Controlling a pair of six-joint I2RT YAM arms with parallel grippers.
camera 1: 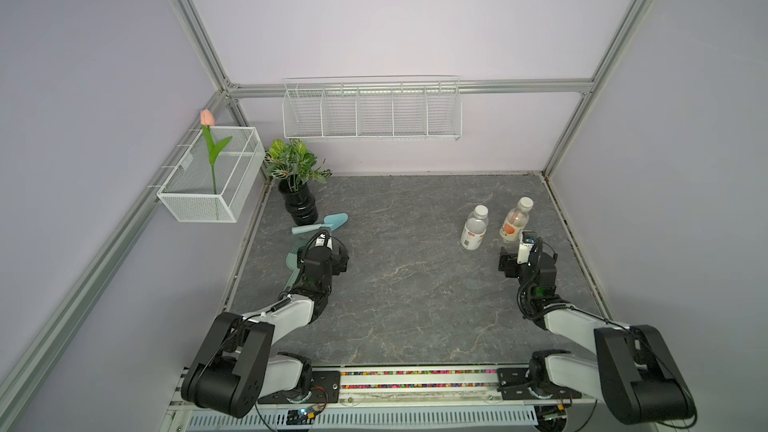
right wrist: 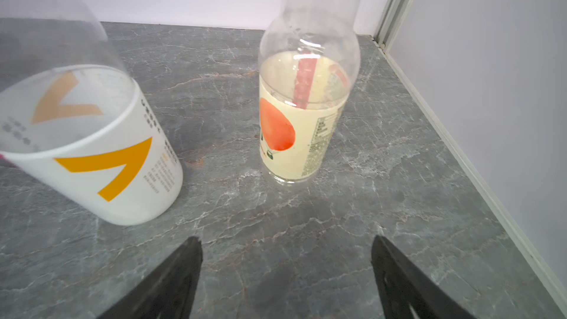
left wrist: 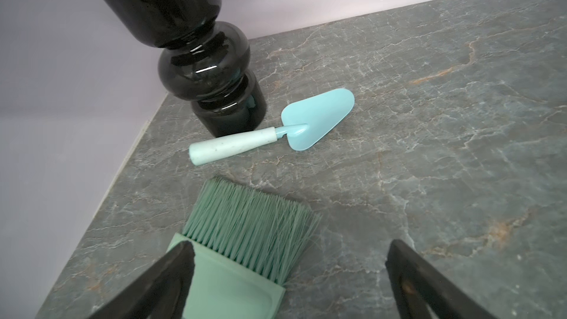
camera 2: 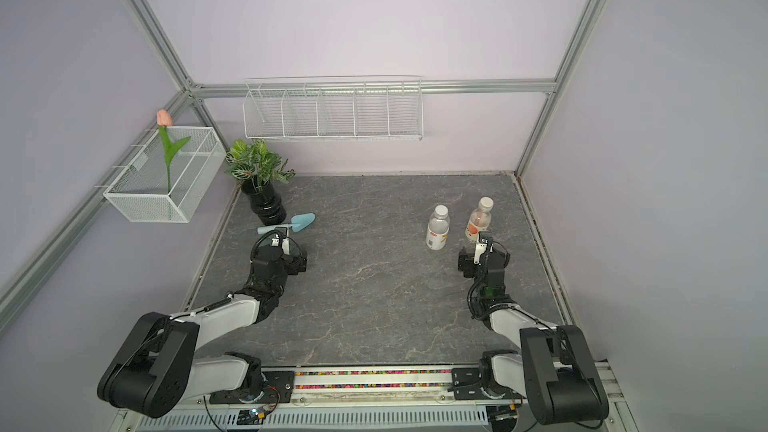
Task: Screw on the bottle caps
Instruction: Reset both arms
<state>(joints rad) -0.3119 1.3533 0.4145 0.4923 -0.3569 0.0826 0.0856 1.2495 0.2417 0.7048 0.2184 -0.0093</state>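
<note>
Two clear bottles stand upright at the right rear of the table. The white-labelled bottle (camera 1: 473,234) (camera 2: 436,235) (right wrist: 101,161) carries a white cap (camera 1: 481,211) (camera 2: 441,211). The orange-marked bottle (camera 1: 512,226) (camera 2: 476,226) (right wrist: 294,130) also has a white cap (camera 1: 525,203) (camera 2: 485,202) on its neck. Both caps are out of the right wrist view. My right gripper (right wrist: 286,240) is open, just short of the orange-marked bottle, with bare table between its fingers. My left gripper (left wrist: 290,247) is open at the left side, hanging over a green brush (left wrist: 245,225) and gripping nothing.
A black ribbed vase (camera 1: 300,205) (left wrist: 199,65) with a leafy plant stands at the left rear. A light blue trowel (camera 1: 328,223) (left wrist: 316,121) lies beside it. A wire basket (camera 1: 199,201) with a tulip hangs on the left wall, a wire rack (camera 1: 372,114) on the back wall.
</note>
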